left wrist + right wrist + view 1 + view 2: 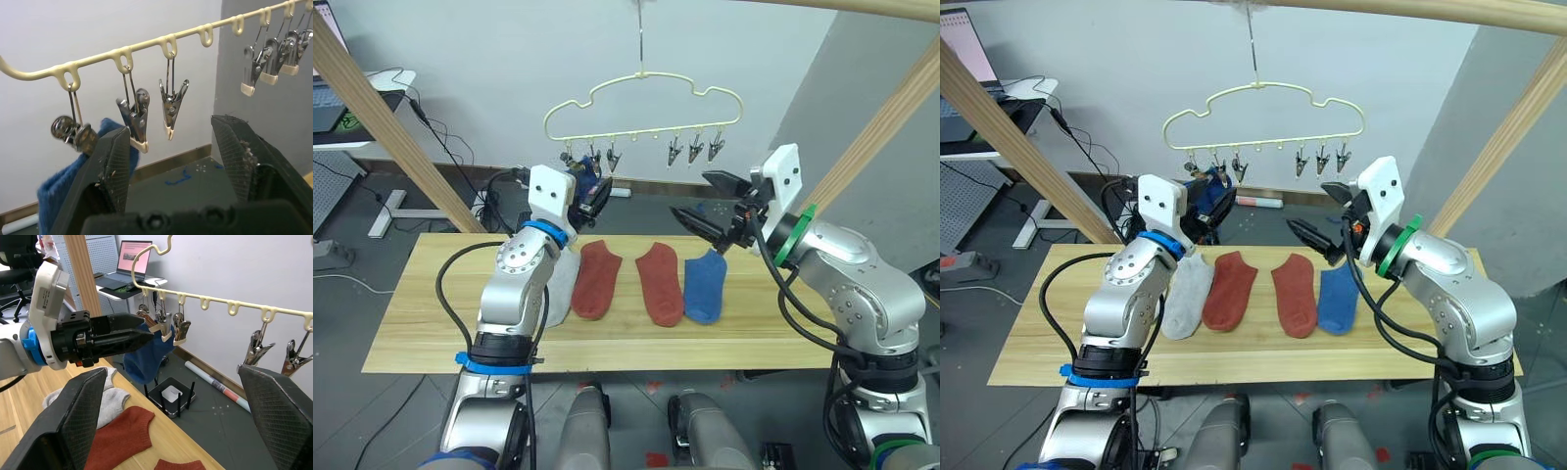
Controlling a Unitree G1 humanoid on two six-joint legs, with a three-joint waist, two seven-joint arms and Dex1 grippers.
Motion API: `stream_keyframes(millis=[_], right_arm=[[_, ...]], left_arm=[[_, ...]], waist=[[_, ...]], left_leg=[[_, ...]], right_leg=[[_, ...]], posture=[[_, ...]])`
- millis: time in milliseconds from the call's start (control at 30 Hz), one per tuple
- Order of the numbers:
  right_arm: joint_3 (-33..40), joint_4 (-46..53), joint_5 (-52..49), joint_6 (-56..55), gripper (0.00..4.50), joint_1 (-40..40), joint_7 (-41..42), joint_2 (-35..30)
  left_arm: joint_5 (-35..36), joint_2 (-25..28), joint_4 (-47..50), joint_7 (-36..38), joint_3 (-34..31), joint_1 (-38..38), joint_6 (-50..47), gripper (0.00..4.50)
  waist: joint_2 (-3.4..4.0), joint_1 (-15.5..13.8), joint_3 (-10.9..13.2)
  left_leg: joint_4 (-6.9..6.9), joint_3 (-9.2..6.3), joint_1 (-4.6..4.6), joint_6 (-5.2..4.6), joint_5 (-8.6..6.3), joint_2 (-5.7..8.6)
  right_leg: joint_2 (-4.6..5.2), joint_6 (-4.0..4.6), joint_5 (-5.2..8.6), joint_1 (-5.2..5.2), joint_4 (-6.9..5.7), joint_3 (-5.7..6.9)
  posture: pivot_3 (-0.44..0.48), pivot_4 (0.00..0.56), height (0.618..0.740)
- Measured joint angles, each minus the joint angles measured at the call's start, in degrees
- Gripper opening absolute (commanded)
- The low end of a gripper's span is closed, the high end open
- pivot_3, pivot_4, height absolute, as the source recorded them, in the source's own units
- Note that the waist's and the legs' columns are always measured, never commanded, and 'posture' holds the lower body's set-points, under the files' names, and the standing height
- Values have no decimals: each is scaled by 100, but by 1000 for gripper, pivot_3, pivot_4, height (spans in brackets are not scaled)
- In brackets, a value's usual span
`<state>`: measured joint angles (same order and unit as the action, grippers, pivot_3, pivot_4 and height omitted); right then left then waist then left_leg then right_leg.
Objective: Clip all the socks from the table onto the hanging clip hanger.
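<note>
The pale-yellow clip hanger [646,131] hangs above the far edge of the table [431,313]. A blue sock [146,357] dangles from the leftmost clip [68,131]. My left gripper [171,123] is open just below the two empty clips [137,117] beside it, and the hanging sock is behind its left finger. My right gripper [690,194] is open in the air below the three right-hand clips [693,149], holding nothing. Two light grey socks [1187,294], two rust red socks [597,279] [661,282] and a blue sock [705,286] lie in a row on the table.
Thick wooden poles [382,127] [886,117] slant up at both sides of the table. Behind on the left stands a desk with a laptop [132,254]. Cables, a white tube [1258,202] and a small black-and-white box [171,399] lie on the floor beyond the table.
</note>
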<state>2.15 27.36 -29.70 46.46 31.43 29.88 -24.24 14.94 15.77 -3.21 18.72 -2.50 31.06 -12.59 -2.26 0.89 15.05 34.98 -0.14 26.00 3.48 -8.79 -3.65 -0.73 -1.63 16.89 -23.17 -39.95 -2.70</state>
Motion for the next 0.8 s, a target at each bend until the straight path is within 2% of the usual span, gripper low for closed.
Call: stream_keyframes(millis=[100, 133, 200, 333, 800], right_arm=[[6, -3, -62, -12, 4500, 37, 0, -1], [7, -3, -68, -16, 4500, 51, 0, -1], [10, -5, -75, -29, 4500, 78, -4, 1], [9, -5, -80, -50, 4500, 88, -7, 1], [4, 6, -319, -2, 4500, 198, -81, 46]], left_arm=[[-94, -81, -202, -75, -25, 113, 171, 3049], [-111, -93, -247, -85, -30, 137, 225, 2872], [-131, -153, -425, -137, -70, 243, 324, 2489], [-199, -193, -597, -182, -107, 334, 412, 1273], [-256, -280, -655, -415, -255, 332, 452, 1273]], waist=[[0, 25, 0], [0, 33, 0], [0, 42, 0], [0, 68, 0], [0, 75, 0]], left_leg=[[0, -2, 0, 0, 0, 0], [0, -1, 0, 0, 0, 0], [0, -1, 0, 0, 0, 1], [0, -1, 0, 0, 0, 0], [0, -2, 0, 0, 0, 0]], right_leg=[[0, 0, 0, 0, -1, 1], [0, 0, 0, 0, -1, 1], [0, 0, 0, 0, -1, 1], [0, 0, 0, 0, -1, 1], [0, 0, 0, 0, -2, 2]], posture=[[-26, 221, 740], [-26, 227, 740], [-26, 227, 740], [-26, 228, 740], [-32, 222, 740]])
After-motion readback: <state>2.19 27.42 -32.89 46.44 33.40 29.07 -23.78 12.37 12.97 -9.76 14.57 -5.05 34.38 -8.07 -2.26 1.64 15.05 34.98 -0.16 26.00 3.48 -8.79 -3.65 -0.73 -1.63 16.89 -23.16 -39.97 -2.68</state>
